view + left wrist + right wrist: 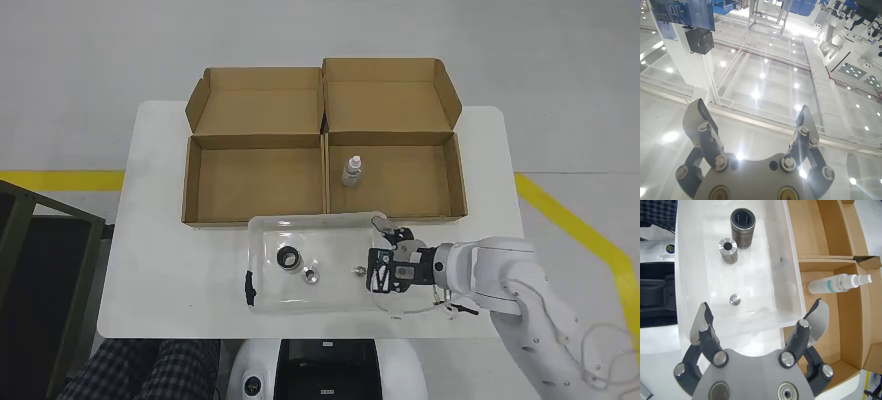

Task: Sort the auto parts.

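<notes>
Right tool (761, 304) spread wide and empty, over the near end of the clear tray (793, 279) on the bench (160, 280).
Small metal stud (735, 299) lay just ahead of it, silver cylinder (728, 250) beyond, dark bearing sleeve (743, 228) farthest. Spray bottle (831, 285) sat in the cardboard box (865, 323) alongside. Left tool (752, 105) also gaped wide, gripping nothing.

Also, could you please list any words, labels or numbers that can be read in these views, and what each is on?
Nothing can be read clearly.
Spray bottle: teal print on its label, too small to read.
Dark screen: pale characters, too blurred to read.
Blue panels: white print, too small to read.
Metal parts in the clear bin and cardboard boxes: no print visible.
</notes>
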Tool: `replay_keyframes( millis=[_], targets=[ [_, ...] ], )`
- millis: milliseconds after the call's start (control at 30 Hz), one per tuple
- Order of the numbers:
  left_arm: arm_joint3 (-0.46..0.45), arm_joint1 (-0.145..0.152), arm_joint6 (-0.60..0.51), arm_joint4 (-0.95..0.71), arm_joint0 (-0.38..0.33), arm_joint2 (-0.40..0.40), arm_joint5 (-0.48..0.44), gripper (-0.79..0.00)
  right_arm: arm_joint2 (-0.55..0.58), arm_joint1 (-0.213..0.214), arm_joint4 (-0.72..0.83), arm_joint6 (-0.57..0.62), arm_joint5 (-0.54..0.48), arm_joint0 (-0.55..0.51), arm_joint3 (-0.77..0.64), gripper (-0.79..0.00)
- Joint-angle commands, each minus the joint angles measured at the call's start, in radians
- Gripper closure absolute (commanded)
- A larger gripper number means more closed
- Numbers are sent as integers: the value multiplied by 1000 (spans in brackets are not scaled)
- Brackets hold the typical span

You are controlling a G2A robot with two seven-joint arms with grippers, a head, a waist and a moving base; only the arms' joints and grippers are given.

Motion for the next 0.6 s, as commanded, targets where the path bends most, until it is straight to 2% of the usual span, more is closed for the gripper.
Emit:
replay_keyframes(
  millis=[0, 267, 367, 433, 567],
  targets=[
    [0, 0, 0, 0, 0, 0, 0, -785, -10, 1, -2, 2, -2, 10, 10, -785],
    [0, 0, 0, 0, 0, 0, 0, -785, -57, 6, -7, 20, -14, 51, 31, -779],
    [0, 0, 0, 0, 0, 0, 0, -785, -83, 8, -3, 29, -14, 68, 36, -720],
    [0, 0, 0, 0, 0, 0, 0, -785, -100, 9, -2, 39, -14, 81, 43, -640],
    [0, 0, 0, 0, 0, 0, 0, -785, -136, 13, 10, 65, -14, 106, 58, -563]
  ],
)
